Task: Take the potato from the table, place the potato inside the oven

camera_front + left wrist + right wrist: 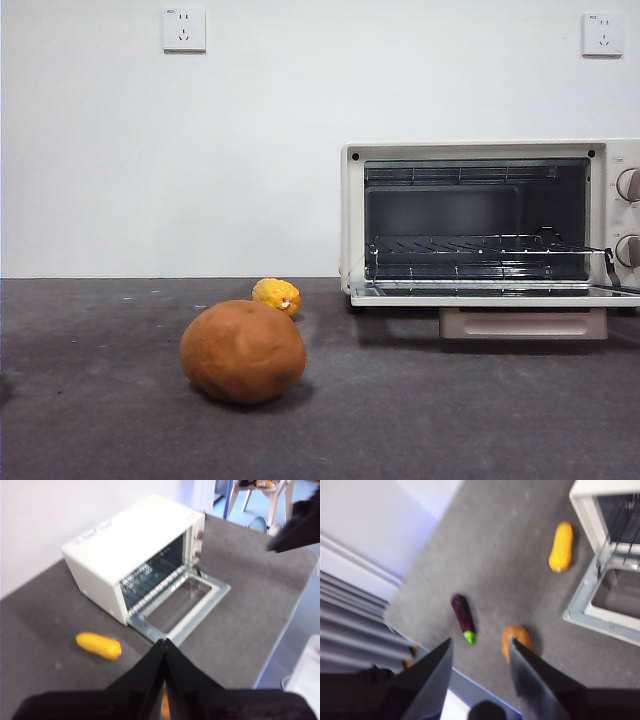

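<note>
On the desk (100,420) the potato (243,351) sits untouched at 8 o'clock from the open oven (480,220) (nothing done yet), right end effector (480,680) spread empty above, left end effector (164,680) closed, empty.

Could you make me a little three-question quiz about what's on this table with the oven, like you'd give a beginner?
1. True or false: the oven door is shut.
2. Which thing lies nearest the potato in the front view? A) the yellow fruit B) the wall socket C) the oven knob
3. Fill in: in the right wrist view, the right tool hangs over the table with its jaws ____.

Key:
1. False: the door lies folded down flat, and the wire rack shows inside.
2. A.
3. Open; the potato shows beyond the right-hand jaw's tip, untouched. A purple eggplant lies nearby.
</note>
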Controlling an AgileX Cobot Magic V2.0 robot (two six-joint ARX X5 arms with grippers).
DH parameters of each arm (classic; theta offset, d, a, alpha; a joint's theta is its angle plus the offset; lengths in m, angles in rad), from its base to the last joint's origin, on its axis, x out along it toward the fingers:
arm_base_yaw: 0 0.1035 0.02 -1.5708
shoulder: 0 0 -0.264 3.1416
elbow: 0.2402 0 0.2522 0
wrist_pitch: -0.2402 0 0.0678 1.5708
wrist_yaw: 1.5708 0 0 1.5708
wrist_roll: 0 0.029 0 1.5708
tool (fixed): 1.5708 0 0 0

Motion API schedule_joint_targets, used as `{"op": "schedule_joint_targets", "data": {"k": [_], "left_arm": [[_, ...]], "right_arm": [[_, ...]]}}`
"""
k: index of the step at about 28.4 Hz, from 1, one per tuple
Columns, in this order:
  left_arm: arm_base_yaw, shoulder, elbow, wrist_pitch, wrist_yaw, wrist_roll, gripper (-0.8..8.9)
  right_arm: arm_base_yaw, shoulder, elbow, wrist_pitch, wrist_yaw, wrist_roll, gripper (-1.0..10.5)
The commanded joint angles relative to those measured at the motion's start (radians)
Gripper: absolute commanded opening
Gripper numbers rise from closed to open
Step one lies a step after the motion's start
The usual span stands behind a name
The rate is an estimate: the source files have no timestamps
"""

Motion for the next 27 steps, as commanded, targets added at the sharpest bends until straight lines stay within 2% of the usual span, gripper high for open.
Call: {"op": "schedule_joint_targets", "data": {"k": [1, 3, 6, 10, 13, 14, 16, 17, 19, 23, 27], "left_arm": [[0.0, -0.06, -0.099, 0.0, 0.003, -0.009, -0.08], [0.0, -0.109, -0.185, 0.0, -0.021, -0.006, -0.08], [0.0, -0.18, -0.31, 0.0, -0.067, -0.007, -0.08], [0.0, -0.276, -0.448, 0.0, -0.074, -0.026, -0.08], [0.0, -0.373, -0.547, 0.0, -0.074, -0.039, -0.08], [0.0, -0.412, -0.576, 0.0, -0.074, -0.04, -0.08], [0.0, -0.479, -0.608, 0.0, -0.074, -0.04, -0.08], [0.0, -0.507, -0.613, 0.0, -0.074, -0.04, -0.08], [0.0, -0.559, -0.613, 0.0, -0.074, -0.041, -0.08], [0.0, -0.637, -0.613, 0.0, -0.074, -0.047, -0.08], [0.0, -0.66, -0.614, 0.0, -0.074, -0.052, -0.08]], "right_arm": [[0.105, 0.056, -0.004, 0.022, 0.091, 0.011, 2.0], [0.175, 0.11, -0.004, 0.042, 0.147, 0.011, 2.0], [0.265, 0.197, -0.004, 0.073, 0.178, 0.001, 2.1], [0.358, 0.314, -0.004, 0.106, 0.212, 0.0, 3.5], [0.418, 0.428, -0.004, 0.129, 0.254, -0.016, 3.6], [0.433, 0.472, -0.004, 0.133, 0.278, -0.032, 4.0], [0.453, 0.546, -0.004, 0.142, 0.319, -0.034, 6.1], [0.46, 0.576, -0.004, 0.15, 0.324, -0.034, 6.5], [0.471, 0.633, -0.004, 0.18, 0.323, -0.035, 6.7], [0.51, 0.722, -0.004, 0.241, 0.346, -0.098, 6.7], [0.554, 0.797, -0.004, 0.266, 0.489, -0.153, 6.7]]}}
